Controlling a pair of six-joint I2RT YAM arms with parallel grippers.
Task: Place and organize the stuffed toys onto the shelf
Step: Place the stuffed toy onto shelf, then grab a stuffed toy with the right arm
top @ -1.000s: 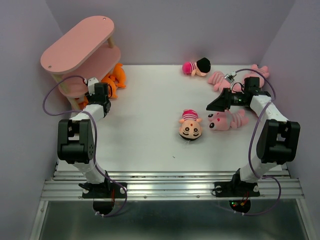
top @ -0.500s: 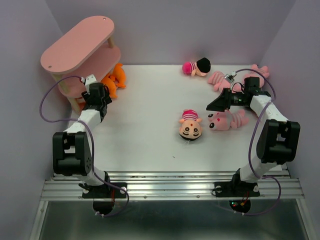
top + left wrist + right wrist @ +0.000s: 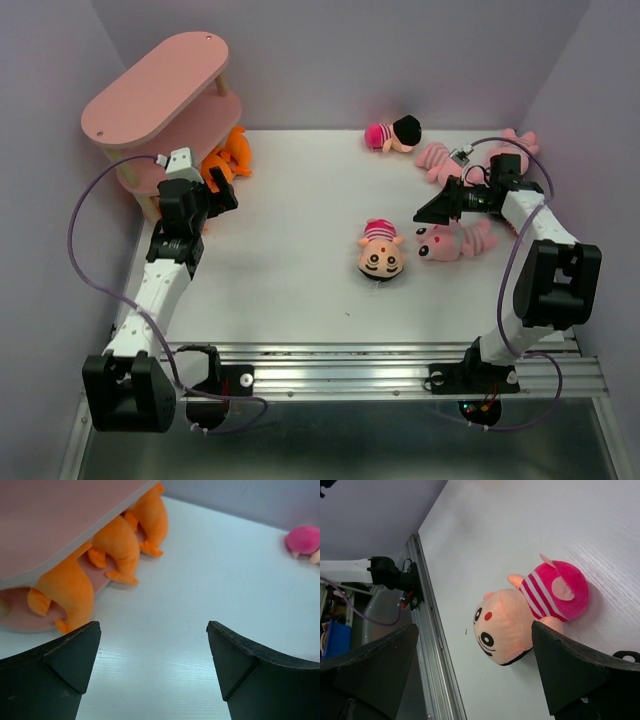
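The left gripper (image 3: 153, 630) stood wide open and empty. Ahead of it to the left, three orange plush shark-like toys (image 3: 120, 547) lay in a row on the bottom board of the pink three-tier oval-board shelf (image 3: 50, 520), under the middle board, each reaching the board's table-side edge.

The right gripper (image 3: 475, 630) was also spread wide, holding nothing. Just ahead of its tips the peach-faced plush doll in magenta stripes (image 3: 520, 612) lay face-up on the white table (image 3: 290, 290), head toward the arm bases. A light pink striped plush animal (image 3: 455, 240) lay just beside this gripper. Two more pink animals (image 3: 440, 158) and a second black-haired doll (image 3: 392, 133) were beyond it.
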